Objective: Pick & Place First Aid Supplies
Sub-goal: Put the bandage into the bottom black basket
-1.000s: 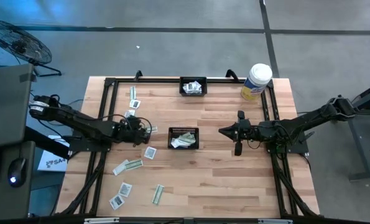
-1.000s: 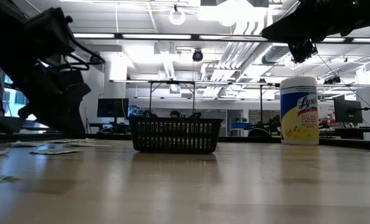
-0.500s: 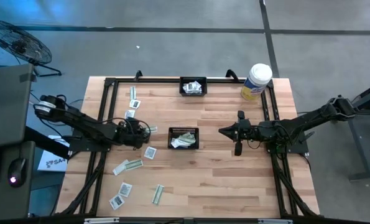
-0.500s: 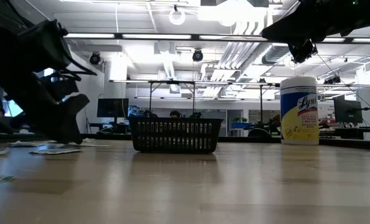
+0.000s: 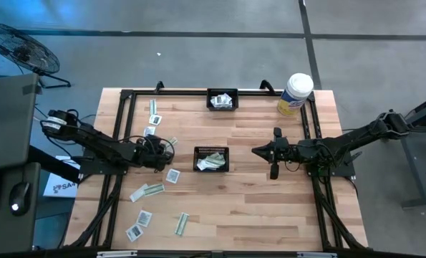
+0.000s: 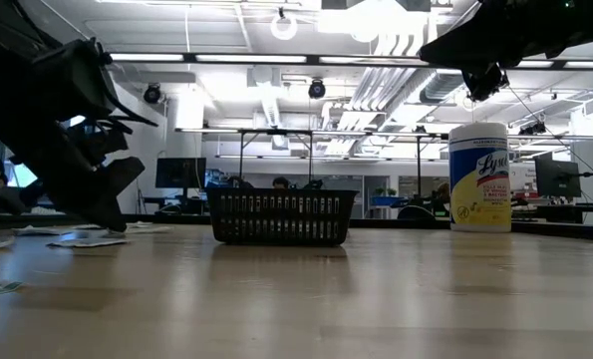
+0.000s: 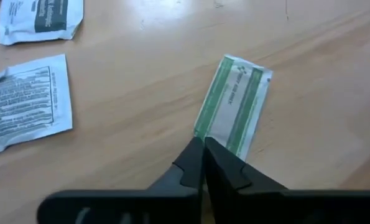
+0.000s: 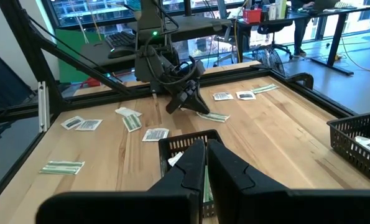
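My left gripper (image 7: 202, 144) is shut at the near end of a narrow green-and-white strip packet (image 7: 233, 102), which lies flat on the wooden table. It works left of the centre black basket (image 5: 211, 158). Two square white packets (image 7: 24, 109) lie beside it, and several more (image 5: 147, 191) are spread over the table's left part. My right gripper (image 5: 259, 151) hangs shut above the table, right of the centre basket, with nothing between its fingers. My left gripper has its two fingertips closed on the strip packet's near end (image 7: 217, 134), at one corner. The fingers slant down from the table's left side and run roughly along the strip. The packet's whole length rests on the table.
The centre basket holds some packets, and so does a second black basket (image 5: 221, 99) at the far edge. A white-and-yellow canister (image 5: 295, 93) stands at the far right corner. A black frame (image 5: 123, 107) runs along the table's sides. Bare wood (image 5: 270, 208) lies at the near right.
My left gripper has come down to the table by the green strip packet and shut its fingers there. My right gripper has kept still.
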Tool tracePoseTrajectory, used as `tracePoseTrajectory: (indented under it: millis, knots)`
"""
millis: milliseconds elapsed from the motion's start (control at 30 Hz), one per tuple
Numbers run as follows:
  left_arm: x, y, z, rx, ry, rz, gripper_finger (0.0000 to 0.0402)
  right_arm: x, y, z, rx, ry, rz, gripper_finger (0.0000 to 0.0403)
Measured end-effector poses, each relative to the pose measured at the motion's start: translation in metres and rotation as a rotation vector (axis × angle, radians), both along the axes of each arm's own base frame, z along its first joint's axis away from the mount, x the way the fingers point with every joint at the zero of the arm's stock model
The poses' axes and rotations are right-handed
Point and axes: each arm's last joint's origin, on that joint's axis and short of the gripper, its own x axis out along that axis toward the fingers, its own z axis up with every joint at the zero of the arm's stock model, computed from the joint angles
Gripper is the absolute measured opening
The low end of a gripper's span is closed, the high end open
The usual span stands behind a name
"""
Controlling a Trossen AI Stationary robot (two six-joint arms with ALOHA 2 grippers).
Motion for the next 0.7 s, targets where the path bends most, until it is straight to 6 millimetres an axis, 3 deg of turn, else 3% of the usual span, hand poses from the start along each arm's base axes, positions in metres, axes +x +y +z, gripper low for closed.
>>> tracePoseTrajectory:
  millis: [133, 467, 700]
  knots:
    - [0.011, -0.002, 0.019, 0.034, 0.018, -0.067, 0.0007, 0.0, 0.0, 0.0, 0.0, 0.0, 0.001, 0.0012]
    - [0.062, -0.011, 0.104, 0.255, -0.075, -0.252, 0.0001, 0.0, 0.0, 0.0, 0.0, 0.0, 0.0, 0.0012]
    - [0.085, -0.034, 0.144, 0.283, -0.304, -0.505, 0.0001, 0.0, 0.0, 0.0, 0.0, 0.0, 0.001, 0.0012]
